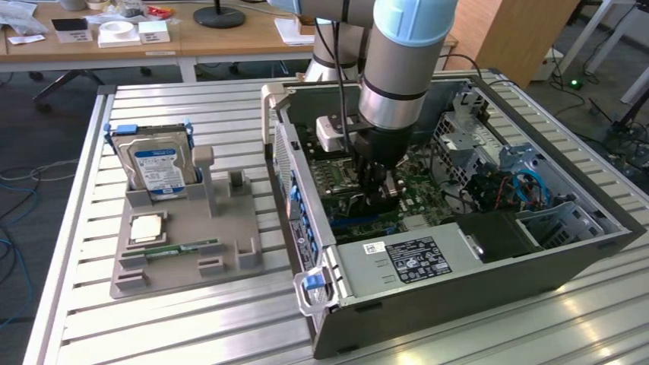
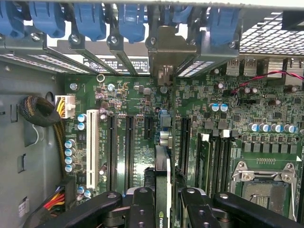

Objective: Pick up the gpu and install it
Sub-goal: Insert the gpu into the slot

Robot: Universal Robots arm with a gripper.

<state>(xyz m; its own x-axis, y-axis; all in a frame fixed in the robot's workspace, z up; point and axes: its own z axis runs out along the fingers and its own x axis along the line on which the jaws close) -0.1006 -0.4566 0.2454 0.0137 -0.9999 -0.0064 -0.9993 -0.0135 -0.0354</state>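
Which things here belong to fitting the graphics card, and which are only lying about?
Belong to the job: graphics card, held in the gripper over the motherboard; open computer case.
Lying about: hard drive, memory stick and chip, all on the grey holder beside the case.

The exterior view looks down from high beyond one corner of the bench point(image 1: 203, 319), at middle distance. It takes in the open computer case point(image 1: 568, 255) on the exterior view's right, the grey parts holder point(image 1: 172, 274) on its left, and desks past the far edge. The wrist view sits close inside the case and faces the motherboard point(image 2: 142, 99) past the gripper point(image 2: 166, 194) and the edge-on gpu point(image 2: 162, 161); both views share the motherboard and the case's blue-clipped slot wall point(image 2: 90, 19).
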